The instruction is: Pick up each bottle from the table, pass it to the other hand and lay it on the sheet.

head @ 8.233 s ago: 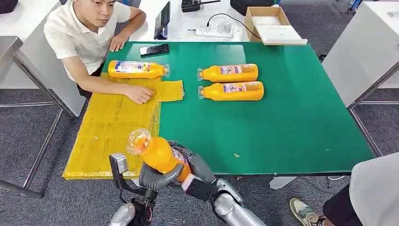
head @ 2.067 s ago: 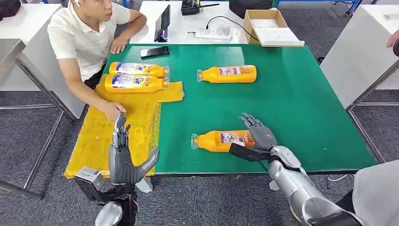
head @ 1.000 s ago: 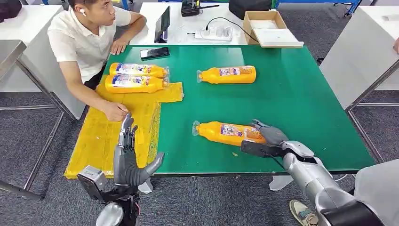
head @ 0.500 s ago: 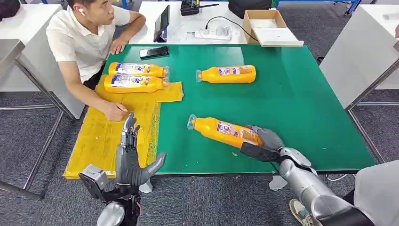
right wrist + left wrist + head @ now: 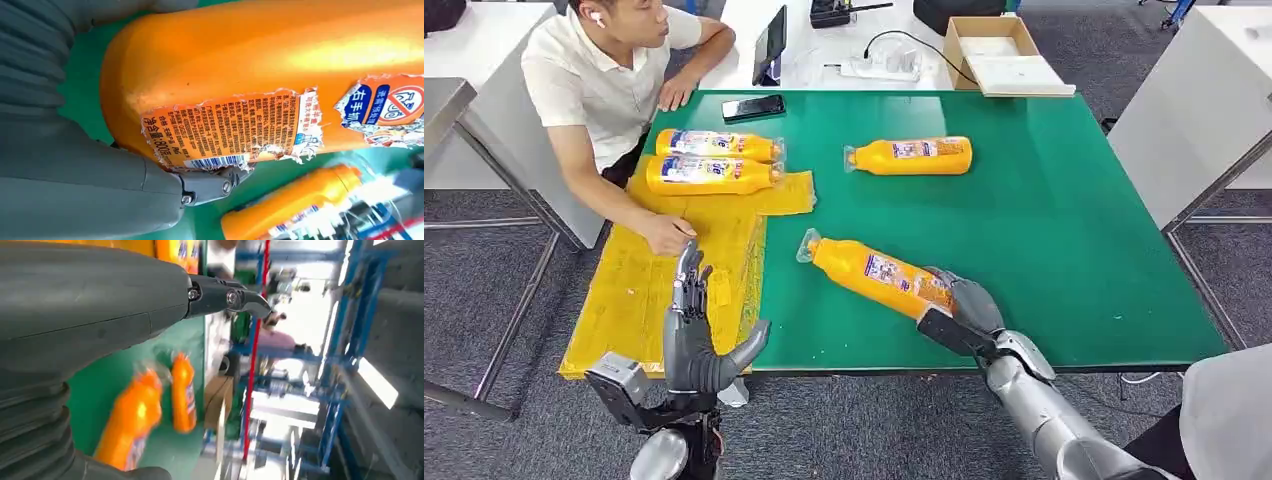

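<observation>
While the right hand [image 5: 959,310] grips the base of an orange bottle [image 5: 869,272] angled above the green desk [image 5: 1044,230], the left hand [image 5: 692,330] is empty. Its fingers [image 5: 687,285] stand straight and spread over the yellow sheet [image 5: 644,290].

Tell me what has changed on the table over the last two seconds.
The right hand closed on the near orange bottle, swinging its cap toward the yellow sheet. The left hand stayed open; the far bottle and two sheet bottles stayed.
</observation>
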